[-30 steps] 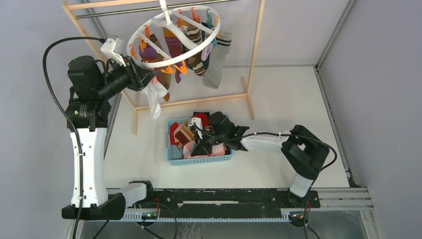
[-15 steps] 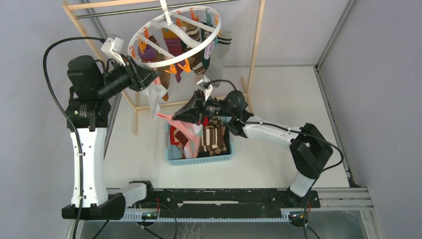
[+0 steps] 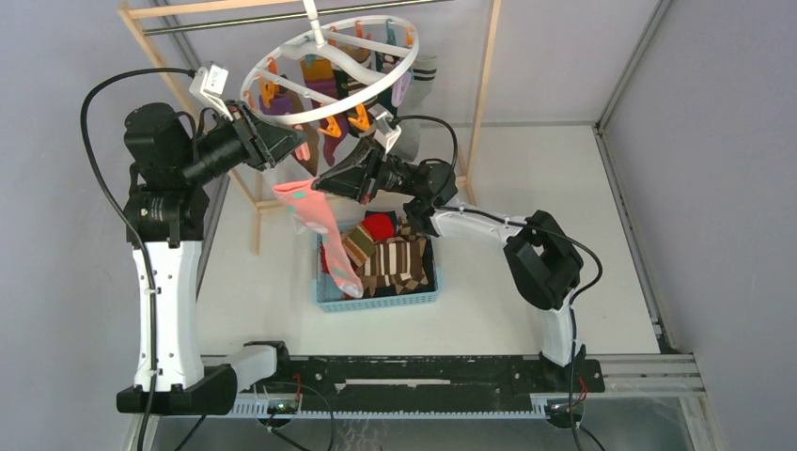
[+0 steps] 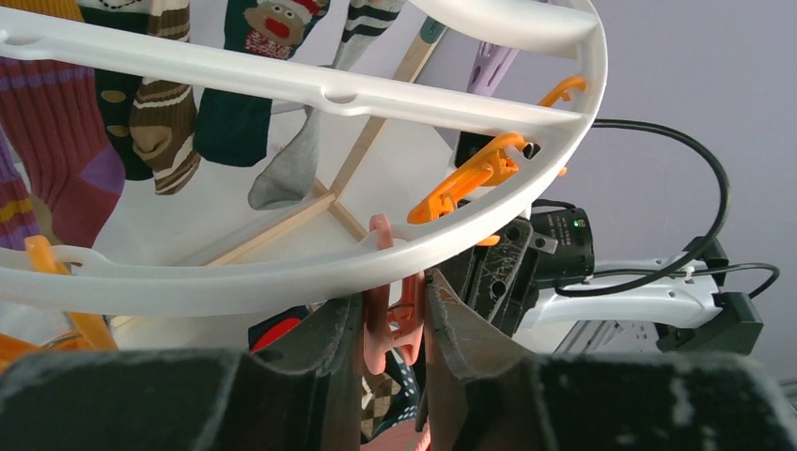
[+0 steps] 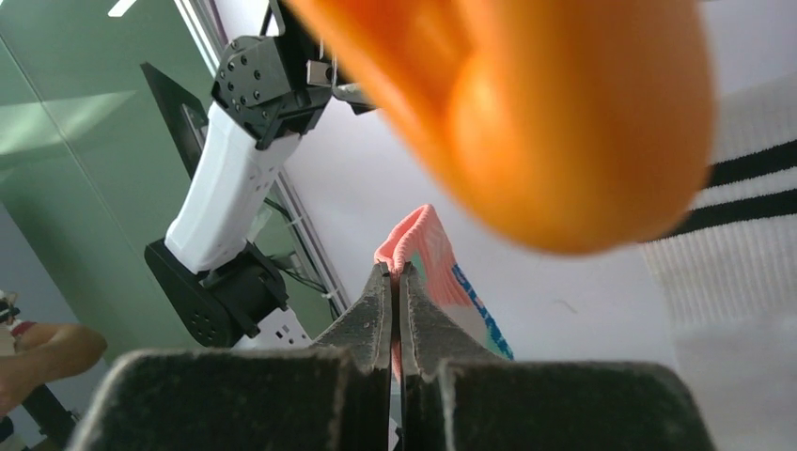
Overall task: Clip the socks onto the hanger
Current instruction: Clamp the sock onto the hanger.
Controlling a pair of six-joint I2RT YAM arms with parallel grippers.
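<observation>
My right claw (image 5: 396,287) pinches a sock (image 3: 318,224), my left claw (image 4: 393,305) squeezes a clip (image 4: 376,331); I should feed the cuff straight in.

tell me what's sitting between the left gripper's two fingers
A pink clip hanging from the white hanger sits between the left fingers, which press on it from both sides; the left wrist view shows it.

The basket (image 3: 376,303) of socks (image 3: 399,265) sits before the hanger (image 3: 320,42).
</observation>
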